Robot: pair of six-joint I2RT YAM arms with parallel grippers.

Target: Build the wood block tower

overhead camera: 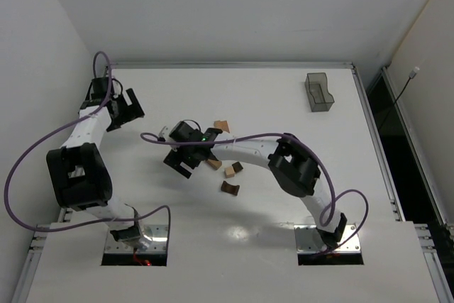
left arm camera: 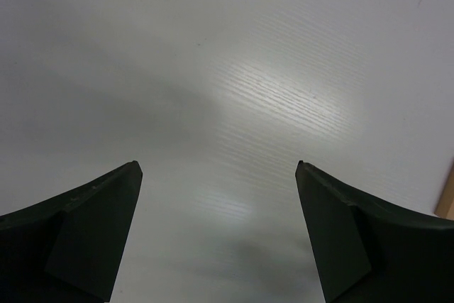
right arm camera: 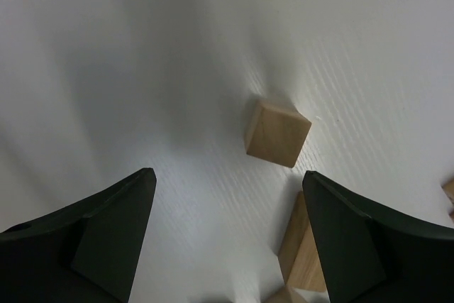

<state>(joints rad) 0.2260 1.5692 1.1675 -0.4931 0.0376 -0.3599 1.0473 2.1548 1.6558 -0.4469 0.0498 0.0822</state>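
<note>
Centring the right gripper (right arm camera: pixel 227 174) over one piece before it closes is what this pick calls for, in my judgement. Its jaws stand spread wide and empty above the white table (right arm camera: pixel 106 47). The light tan cube (right arm camera: pixel 278 133) lies ahead of the fingertips, off toward the finger on the right of the wrist view, not between them. A second tan block (right arm camera: pixel 301 250) lies just beside that finger's inner face and could get nudged on the way down. No tower stands yet; the wooden blocks (overhead camera: pixel 230 172) lie loose near mid-table, tan and dark brown. The left gripper (left arm camera: pixel 217 164), jaws likewise spread and holding nothing, hovers over bare table well to their left.
</note>
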